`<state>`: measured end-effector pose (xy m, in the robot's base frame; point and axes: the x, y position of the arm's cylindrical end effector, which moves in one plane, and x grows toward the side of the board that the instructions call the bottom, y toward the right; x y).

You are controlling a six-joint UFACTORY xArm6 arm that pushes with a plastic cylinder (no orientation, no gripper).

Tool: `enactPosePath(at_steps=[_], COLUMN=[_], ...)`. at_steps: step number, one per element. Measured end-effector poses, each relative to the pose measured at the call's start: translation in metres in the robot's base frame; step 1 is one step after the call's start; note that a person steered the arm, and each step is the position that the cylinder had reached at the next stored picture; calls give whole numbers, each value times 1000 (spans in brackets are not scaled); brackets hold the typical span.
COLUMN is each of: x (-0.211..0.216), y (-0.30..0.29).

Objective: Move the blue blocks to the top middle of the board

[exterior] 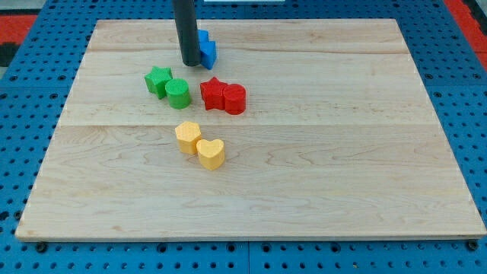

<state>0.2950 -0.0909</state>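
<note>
Blue blocks [207, 48] sit close together near the view's top, left of the middle of the wooden board [342, 152]. The rod hides part of them, so their shapes and number are unclear. My tip [190, 64] rests on the board right against their left side.
A green star [157, 80] and a green cylinder [178, 93] lie just below my tip. A red star [213, 93] and a red cylinder [235, 99] lie to their right. A yellow hexagon [187, 137] and a yellow heart [211, 153] sit lower, near the middle.
</note>
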Motion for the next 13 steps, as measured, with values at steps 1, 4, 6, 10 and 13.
enactPosePath(at_steps=[1, 4, 6, 10, 13], x=[-19, 12, -9, 22, -18], y=[0, 51, 68, 100, -34])
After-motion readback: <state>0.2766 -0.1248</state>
